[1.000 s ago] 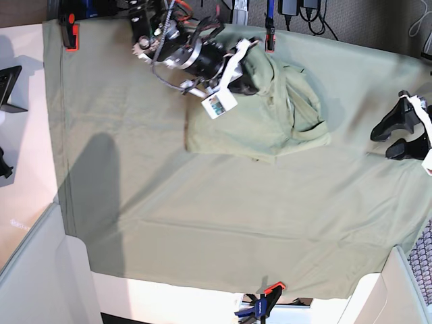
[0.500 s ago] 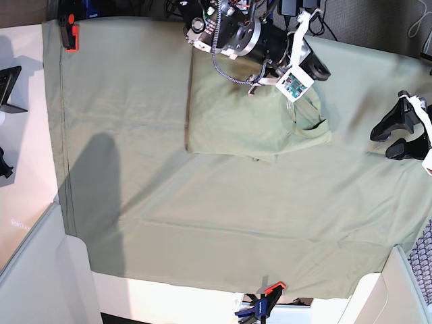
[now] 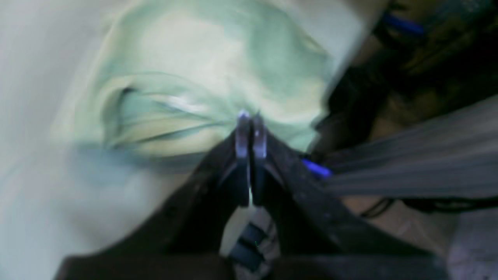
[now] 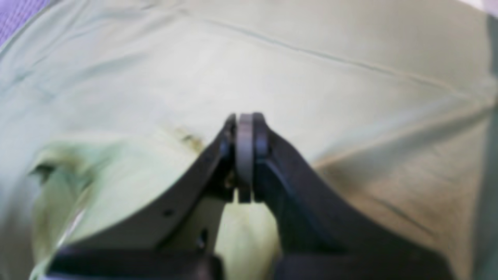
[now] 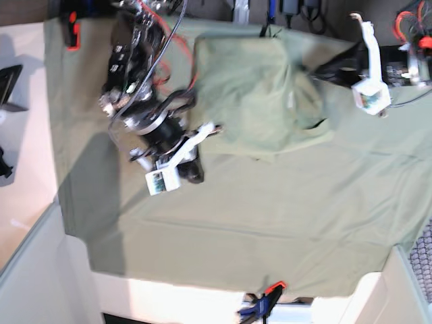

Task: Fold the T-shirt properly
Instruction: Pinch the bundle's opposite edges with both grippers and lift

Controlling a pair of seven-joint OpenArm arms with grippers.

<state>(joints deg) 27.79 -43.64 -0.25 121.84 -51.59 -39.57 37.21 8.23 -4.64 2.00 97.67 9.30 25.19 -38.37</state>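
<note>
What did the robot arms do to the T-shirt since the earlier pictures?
The right gripper swung off the T-shirt to the near-left cloth, shut and empty. The left gripper came in from the right edge and shut by the collar. The T-shirt lies flatter. The tablecloth stayed put.

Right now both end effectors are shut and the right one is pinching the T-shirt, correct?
Not quite. Both are shut, but the right end effector is pinching nothing: the right wrist view shows its tips closed on each other, above the cloth. The T-shirt lies partly folded on the tablecloth.
</note>
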